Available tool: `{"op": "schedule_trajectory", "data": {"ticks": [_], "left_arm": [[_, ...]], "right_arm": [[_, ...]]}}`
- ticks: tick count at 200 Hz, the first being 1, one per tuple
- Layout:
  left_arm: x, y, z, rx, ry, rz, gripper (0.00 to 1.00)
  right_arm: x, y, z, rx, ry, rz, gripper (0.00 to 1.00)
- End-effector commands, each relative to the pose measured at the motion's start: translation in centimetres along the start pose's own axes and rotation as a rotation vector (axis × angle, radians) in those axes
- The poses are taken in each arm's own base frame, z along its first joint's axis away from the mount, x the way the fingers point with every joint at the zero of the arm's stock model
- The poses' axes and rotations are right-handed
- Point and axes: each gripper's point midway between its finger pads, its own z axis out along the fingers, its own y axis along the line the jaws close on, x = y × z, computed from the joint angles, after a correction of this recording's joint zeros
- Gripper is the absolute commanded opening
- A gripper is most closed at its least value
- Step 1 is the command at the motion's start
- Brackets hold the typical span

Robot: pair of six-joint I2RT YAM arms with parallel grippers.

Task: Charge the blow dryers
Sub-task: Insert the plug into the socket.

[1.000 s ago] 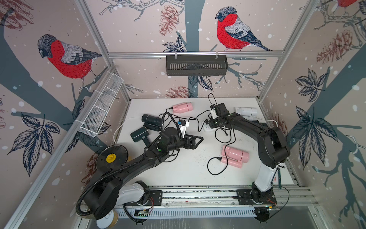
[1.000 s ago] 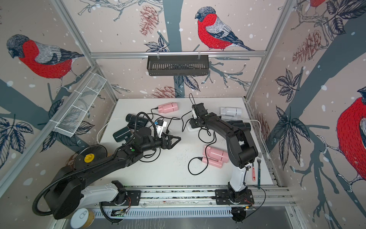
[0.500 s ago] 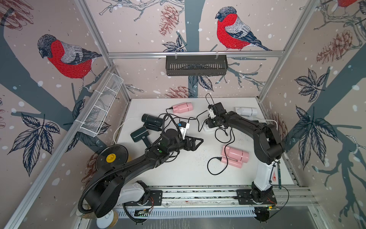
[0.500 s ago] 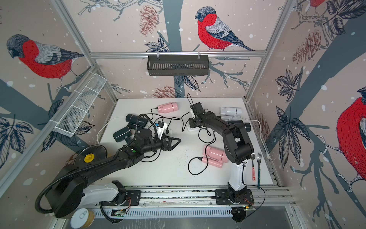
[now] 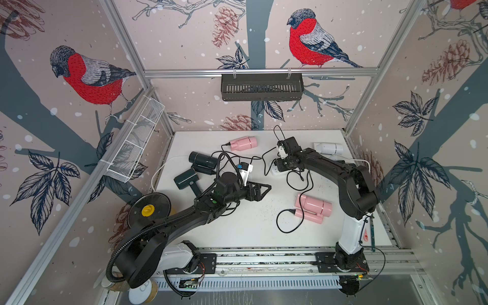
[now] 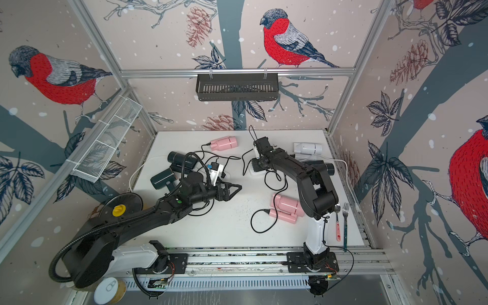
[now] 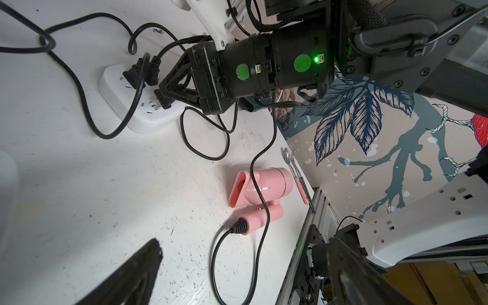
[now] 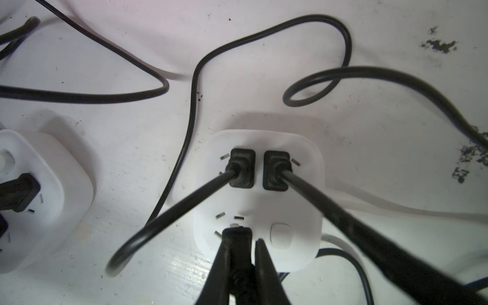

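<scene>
Both top views show several blow dryers on the white table: a pink one [image 5: 243, 143] at the back, a black one [image 5: 203, 159], a dark teal one [image 5: 186, 178], a white one [image 5: 328, 148] and a folded pink one [image 5: 313, 208] [image 7: 261, 186]. Another black one [image 6: 326, 167] lies under the right arm. My right gripper [image 8: 243, 245] [image 5: 280, 165] is shut on a black plug [image 8: 237, 235], whose prongs sit at the face of the white power strip [image 8: 298, 184]. Two plugs [image 8: 241, 169] are seated in that strip. My left gripper [image 5: 264, 188] [image 7: 249, 237] hangs open and empty over mid-table.
A second white power strip [image 8: 52, 184] lies beside the first with a plug in it. Black cords [image 5: 298, 182] loop over the table. A fork and spoon [image 6: 342, 224] lie at the right edge. A black basket [image 5: 261, 87] and a wire basket [image 5: 134, 142] hang on the walls.
The right arm's elbow swung slightly inward and its wrist edged to the left, still shut on the plug. The left arm has hardly moved.
</scene>
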Motion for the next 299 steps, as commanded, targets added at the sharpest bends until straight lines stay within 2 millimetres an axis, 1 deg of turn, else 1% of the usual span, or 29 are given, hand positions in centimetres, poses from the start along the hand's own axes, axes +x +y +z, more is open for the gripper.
{"op": "schedule_trajectory", "data": {"ticks": [1,50,97,130,188,225,275,299], "left_arm": [[-0.5,-0.8,0.0,0.033,-0.023,0.011,0.97],[-0.5,-0.7,-0.1,0.029,-0.026,0.012,0.97],[-0.4,-0.7,-0.1,0.027,-0.023,0.010,0.97],[-0.3,-0.5,-0.2,0.021,-0.024,0.009,0.97],[-0.4,-0.4,-0.8,-0.012,-0.022,0.029,0.97],[0.0,-0.2,-1.2,-0.020,-0.022,0.026,0.97],[-0.1,-0.2,-1.4,-0.021,-0.027,0.031,0.97],[0.0,-0.3,-1.4,-0.020,-0.026,0.030,0.97]], "right_arm": [[0.2,-0.3,0.0,0.028,0.013,-0.004,0.04],[0.4,-0.6,0.7,0.045,0.038,-0.006,0.04],[0.6,-0.3,1.4,0.056,0.072,-0.028,0.04],[0.7,-0.6,1.7,0.110,0.111,-0.051,0.05],[1.6,-0.7,2.9,0.229,0.207,-0.113,0.05],[2.1,-0.8,3.5,0.296,0.239,-0.153,0.04],[2.9,-0.7,3.8,0.279,0.266,-0.162,0.04],[2.9,-0.8,3.4,0.273,0.261,-0.157,0.04]]}}
